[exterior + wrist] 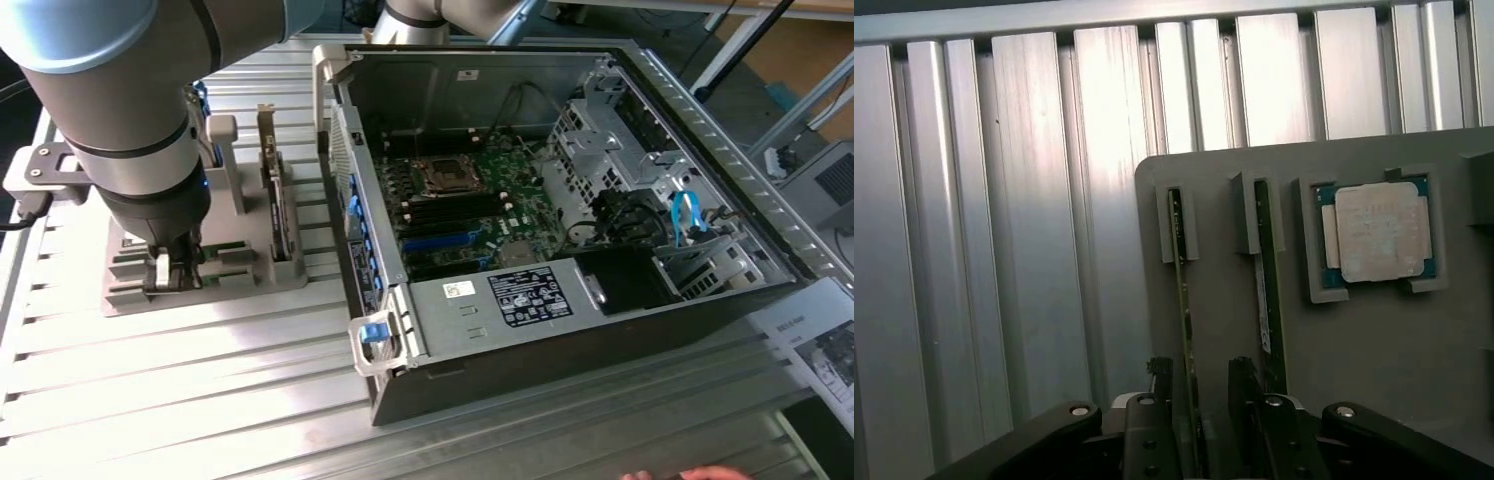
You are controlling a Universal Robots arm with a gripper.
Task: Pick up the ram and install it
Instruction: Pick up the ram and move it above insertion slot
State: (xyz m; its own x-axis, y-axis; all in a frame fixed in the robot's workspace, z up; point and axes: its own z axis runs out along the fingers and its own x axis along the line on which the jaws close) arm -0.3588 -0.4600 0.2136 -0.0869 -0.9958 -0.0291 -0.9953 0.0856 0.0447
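First, in the exterior view: the gripper [171, 272] lowered onto the grey holder [254, 292], which sits on the ribbed metal counter [160, 380] at the exterior view's left. On the same holder, near the gripper, a tall expansion card [276, 205] standing upright. At the exterior view's right of the holder, an open computer case [561, 330] lying on its side, with the motherboard [467, 215] and its square processor socket [447, 178] visible inside. At the lower edge of this view, the fingertips of a person's hand [681, 473].

Then, in the wrist view: the ram [1182, 290] standing on its long edge in a narrow slot of the holder [1374, 370]. Gripper [1199, 390] open, with one finger [1159, 395] on each side of this stick and a gap visible on at least one side; not possible to tell any contact. In the neighbouring slot, a second green stick [1264, 280], just beside the outer face of the other finger. Further along the holder, a square silver processor [1376, 232] lying flat in its own recess. Ram not lifted, well apart from the case.
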